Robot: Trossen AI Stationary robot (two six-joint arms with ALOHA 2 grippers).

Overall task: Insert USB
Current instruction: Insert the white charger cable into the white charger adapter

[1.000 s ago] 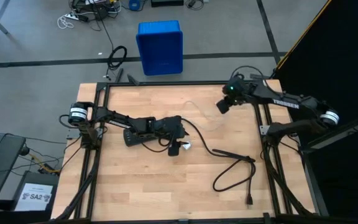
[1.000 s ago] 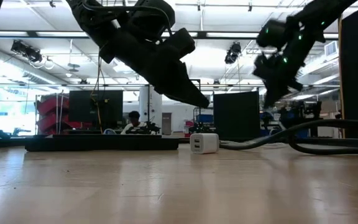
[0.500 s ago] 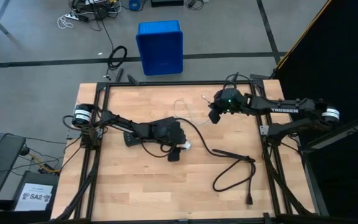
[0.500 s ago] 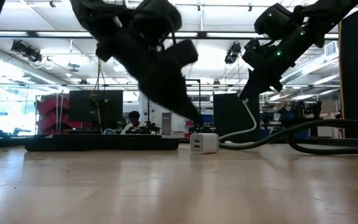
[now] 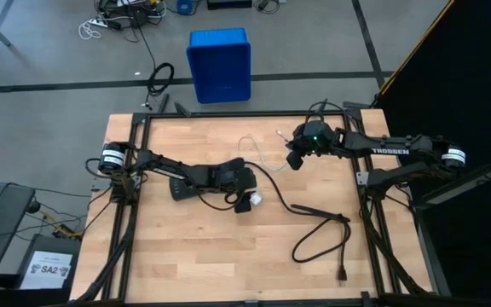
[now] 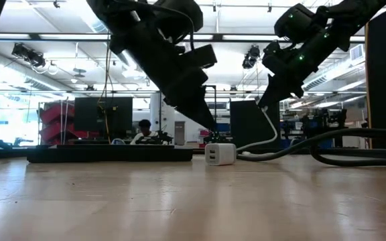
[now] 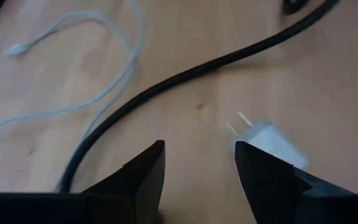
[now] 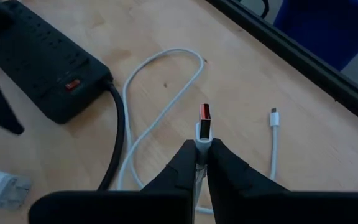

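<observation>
The USB is a thin white cable (image 5: pixel 254 150) looped on the wood in the far middle; its small free plug (image 8: pixel 273 113) lies on the table. My right gripper (image 5: pixel 294 159) hangs above the table, shut on the cable's other plug. A white charger block (image 5: pixel 253 200) lies on its side near the table's centre, prongs (image 7: pixel 240 122) out. My left gripper (image 5: pixel 244 203) stands open, slanting down right over the charger (image 6: pixel 220 154). My left gripper: the charger (image 7: pixel 271 142) lies just beyond one open finger (image 7: pixel 260 174), and I cannot tell whether that finger touches it. My right gripper pinches the USB plug's white housing (image 8: pixel 202 132) between its two shut fingers, which lie along the plug. The metal end with the orange tongue (image 8: pixel 205 114) sticks out past the fingertips. The plug is lifted clear, and the cable (image 6: pixel 268 130) hangs slack down to the table.
A black power strip (image 5: pixel 181 186) lies at the left under my left arm. Its thick black cord (image 5: pixel 318 223) snakes across the middle to the near right. A blue bin (image 5: pixel 219 64) stands on the floor beyond the far edge.
My right gripper has come from the far right toward the table's middle, turned, and then held still, with the white cable now trailing below it. My left gripper has tipped steeper, its fingertips now close over the charger, which has stayed in place.
</observation>
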